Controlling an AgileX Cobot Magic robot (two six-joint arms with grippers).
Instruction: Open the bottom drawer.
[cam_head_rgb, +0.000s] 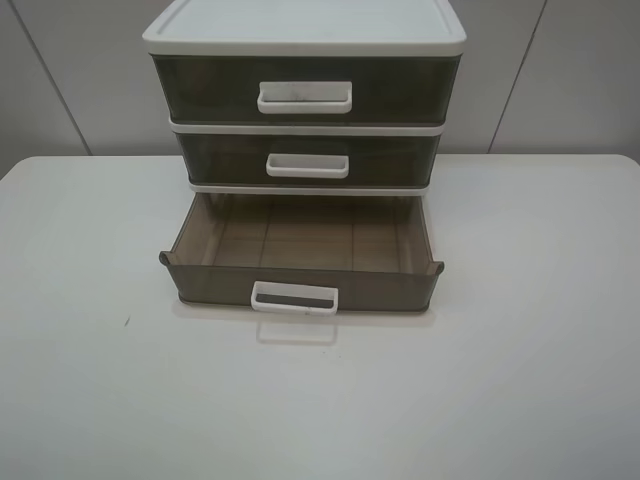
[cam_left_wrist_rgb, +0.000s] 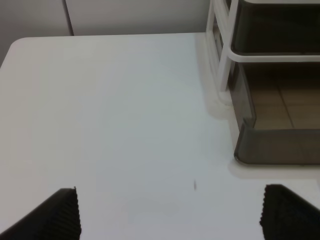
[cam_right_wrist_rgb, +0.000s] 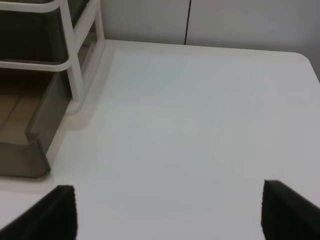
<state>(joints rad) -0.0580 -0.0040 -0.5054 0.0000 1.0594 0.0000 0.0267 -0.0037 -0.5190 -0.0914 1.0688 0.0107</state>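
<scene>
A three-tier storage unit (cam_head_rgb: 305, 30) with a white frame stands at the back of a white tabletop (cam_head_rgb: 520, 380), its bottom drawer (cam_head_rgb: 300, 262) pulled well out toward the camera while the middle drawer (cam_head_rgb: 308, 160) and top drawer (cam_head_rgb: 306, 90) sit closed above it. The bottom drawer, of smoky-brown translucent plastic, shows a bare ribbed floor, and its white loop handle (cam_head_rgb: 294, 298) juts from the centre of the front wall, with small ear tabs at the front's upper corners. The drawer rests on the tabletop, still partly inside the frame at its rear.

Neither arm appears in the high view. In the left wrist view, the left claw (cam_left_wrist_rgb: 170, 215) hangs above bare tabletop, released, its two dark ridged fingertips (cam_left_wrist_rgb: 62, 212) spread wide and holding nothing; the drawer's left front corner (cam_left_wrist_rgb: 270, 145) lies near, apart from the claw. In the right wrist view, the right claw (cam_right_wrist_rgb: 170, 215) is likewise released above the tabletop, fingertips (cam_right_wrist_rgb: 287, 210) wide apart and grasping nothing, with the drawer's right front corner (cam_right_wrist_rgb: 30, 150) off to one side and untouched. A small dark speck (cam_head_rgb: 126, 321) marks the tabletop left of the drawer.
</scene>
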